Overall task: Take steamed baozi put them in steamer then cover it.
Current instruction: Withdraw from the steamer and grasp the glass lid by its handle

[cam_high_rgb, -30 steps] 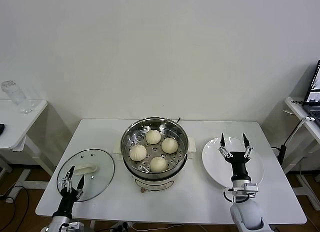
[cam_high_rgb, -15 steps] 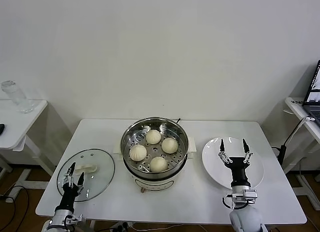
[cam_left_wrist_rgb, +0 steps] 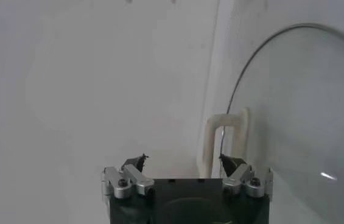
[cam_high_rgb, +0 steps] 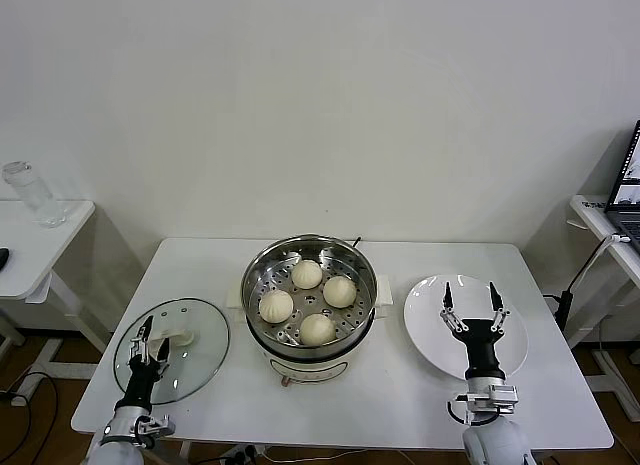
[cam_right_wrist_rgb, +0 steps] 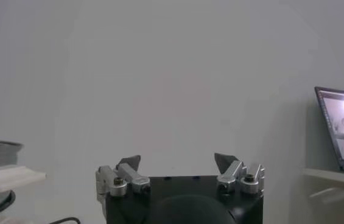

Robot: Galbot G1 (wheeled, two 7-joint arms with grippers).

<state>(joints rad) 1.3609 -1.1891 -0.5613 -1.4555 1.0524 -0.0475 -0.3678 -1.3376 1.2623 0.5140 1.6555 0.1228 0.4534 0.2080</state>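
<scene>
No readable brand, label or writing anywhere; the laptop [cam_high_rgb: 627, 200] on the side desk at far right shows a lit screen, text too small to read.

Four buns sit in the steamer [cam_high_rgb: 310, 295] at the middle of the white table [cam_high_rgb: 400, 385], on its perforated tray: far bun [cam_high_rgb: 307, 274], right bun [cam_high_rgb: 339, 291], left bun [cam_high_rgb: 276, 306], near bun [cam_high_rgb: 317, 329]. The pot is uncovered.

The glass lid [cam_high_rgb: 190, 355] lies flat on the table to the left of the steamer, white handle [cam_high_rgb: 173, 338] up. My left gripper [cam_high_rgb: 152, 337] is at the lid's near-left part, right by the handle, fingers spread, holding nothing. In the left wrist view my left gripper [cam_left_wrist_rgb: 184, 162] points at the handle [cam_left_wrist_rgb: 226, 137], with one fingertip just beside the handle's end; contact I cannot tell. The lid's metal rim curves off beyond it.

My right gripper [cam_high_rgb: 471, 300] hangs over the white plate [cam_high_rgb: 430, 330] to the right of the steamer, fingers spread wide, holding nothing. The right wrist view shows my right gripper [cam_right_wrist_rgb: 179, 163] against bare wall, with the laptop [cam_right_wrist_rgb: 342, 128] at the edge.

Around: a small side table at far left with a clear bottle [cam_high_rgb: 30, 193] on it; a cable [cam_high_rgb: 590, 260] by the right desk. Nothing lies between the lid and the steamer.
</scene>
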